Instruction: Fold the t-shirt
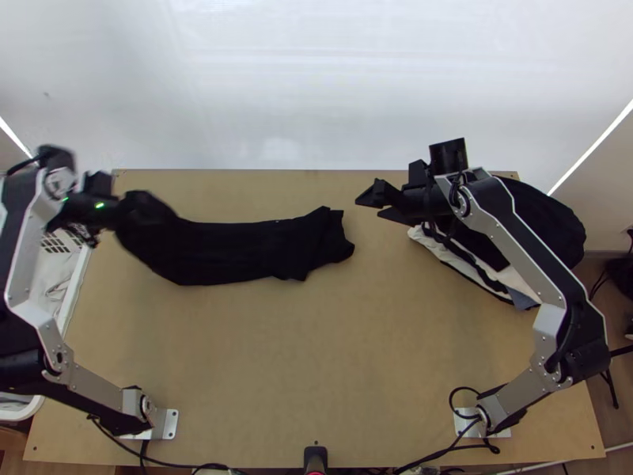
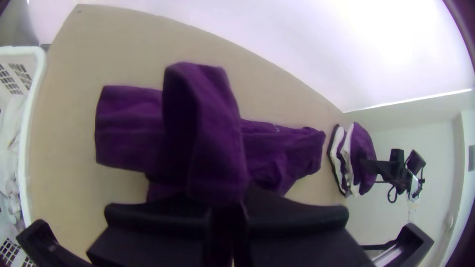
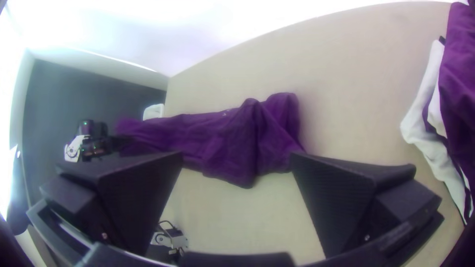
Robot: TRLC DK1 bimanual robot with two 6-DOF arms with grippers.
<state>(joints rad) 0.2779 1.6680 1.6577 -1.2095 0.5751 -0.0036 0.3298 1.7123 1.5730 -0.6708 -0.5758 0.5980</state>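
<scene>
The dark t-shirt lies as a long narrow strip across the table's left half, its right end bunched. At its left end my left gripper is above the table, holding up part of the cloth. In the left wrist view, my left gripper is shut on the shirt, which rises as a raised fold over the flatter cloth. My right gripper stands open, just right of the shirt's bunched end and above it. From the right wrist view, nothing is between the fingers of my right gripper; the shirt lies beyond them.
A pile of dark and white clothes lies on the right side of the table, under the right arm. A white basket with light cloth stands at the left edge, beside the left arm. Bare tabletop spreads in front of the shirt.
</scene>
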